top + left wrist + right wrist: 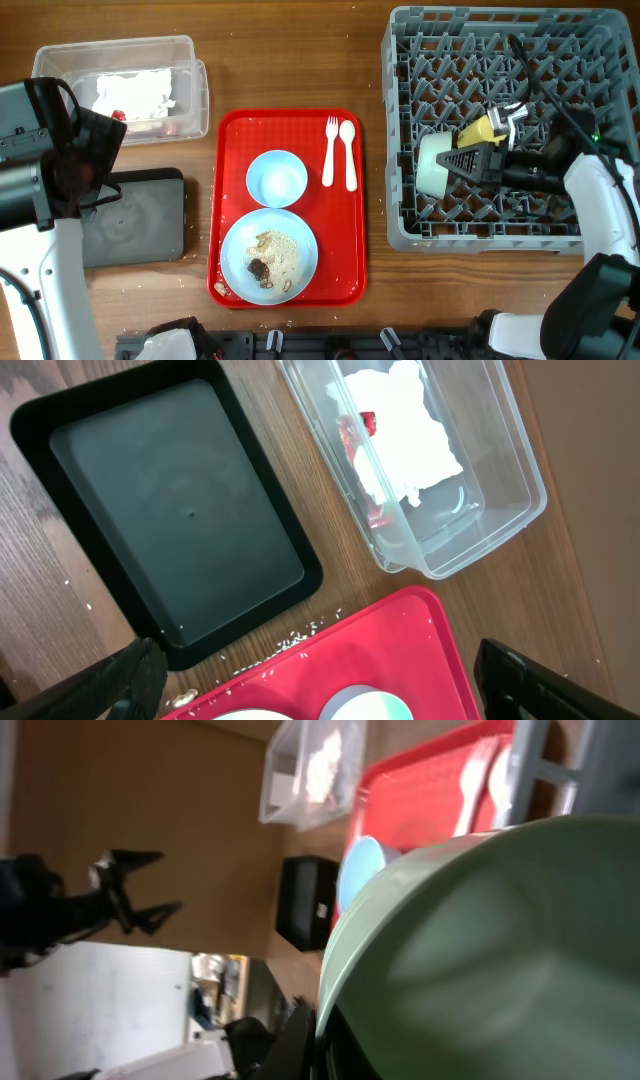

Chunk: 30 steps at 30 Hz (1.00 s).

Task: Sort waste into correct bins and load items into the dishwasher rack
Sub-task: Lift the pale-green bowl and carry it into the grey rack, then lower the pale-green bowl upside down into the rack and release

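Note:
My right gripper [470, 160] is shut on the rim of the mint green bowl [432, 165], which stands on edge among the pegs of the grey dishwasher rack [400, 215]. The bowl fills the right wrist view [480, 940], with a finger [318, 1030] on its rim. A yellow cup [480, 128] lies in the rack beside the gripper. My left gripper [330, 685] is open and empty above the black tray's edge, near the clear tub [480, 480]. The tub holds the white wrapper [400, 430]. The plate [268, 255] carries rice crumbs and brown scraps.
On the red tray [345, 280] are a light blue bowl [276, 178] and a white fork [330, 150] and spoon [348, 152]. Rice grains [290, 645] lie on the wood between the black tray and the red tray. My left arm [50, 170] covers part of the black tray.

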Each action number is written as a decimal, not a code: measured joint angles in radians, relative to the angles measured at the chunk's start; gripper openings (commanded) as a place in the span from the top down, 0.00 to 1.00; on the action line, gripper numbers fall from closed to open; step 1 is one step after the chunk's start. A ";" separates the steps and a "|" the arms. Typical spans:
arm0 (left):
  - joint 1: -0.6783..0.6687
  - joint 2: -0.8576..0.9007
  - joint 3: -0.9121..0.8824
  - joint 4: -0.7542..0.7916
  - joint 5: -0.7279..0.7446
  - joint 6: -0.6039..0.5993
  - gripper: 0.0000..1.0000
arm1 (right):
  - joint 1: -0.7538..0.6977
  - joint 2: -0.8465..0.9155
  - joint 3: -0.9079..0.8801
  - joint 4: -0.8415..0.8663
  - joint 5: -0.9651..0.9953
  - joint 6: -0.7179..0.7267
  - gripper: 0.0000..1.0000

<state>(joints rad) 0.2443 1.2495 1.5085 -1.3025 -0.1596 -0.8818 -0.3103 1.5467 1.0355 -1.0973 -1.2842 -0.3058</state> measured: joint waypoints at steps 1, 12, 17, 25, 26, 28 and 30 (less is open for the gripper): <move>0.000 0.000 0.000 0.000 0.000 0.000 0.00 | 0.000 0.000 -0.005 0.007 -0.018 0.006 0.96; 0.000 0.000 0.000 0.000 0.000 0.000 0.00 | 0.021 0.000 -0.007 0.098 -0.155 0.058 0.96; 0.000 0.000 0.000 0.000 0.000 0.000 0.00 | 0.104 0.000 -0.008 0.227 -0.105 0.170 0.96; 0.000 0.000 0.000 0.000 0.000 0.000 0.00 | 0.135 0.000 -0.011 0.405 -0.050 0.345 0.96; 0.000 0.000 0.000 0.000 0.000 0.000 0.00 | 0.135 0.000 -0.011 0.409 -0.048 0.369 0.96; 0.000 0.000 0.000 0.000 0.000 0.000 0.00 | 0.135 0.000 -0.011 0.406 -0.031 0.386 0.96; 0.000 0.000 0.000 0.000 0.000 0.000 0.00 | 0.135 0.000 -0.011 0.397 -0.008 0.396 0.96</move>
<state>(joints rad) 0.2443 1.2495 1.5085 -1.3025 -0.1596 -0.8822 -0.1757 1.5467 1.0248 -0.7006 -1.2919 0.0906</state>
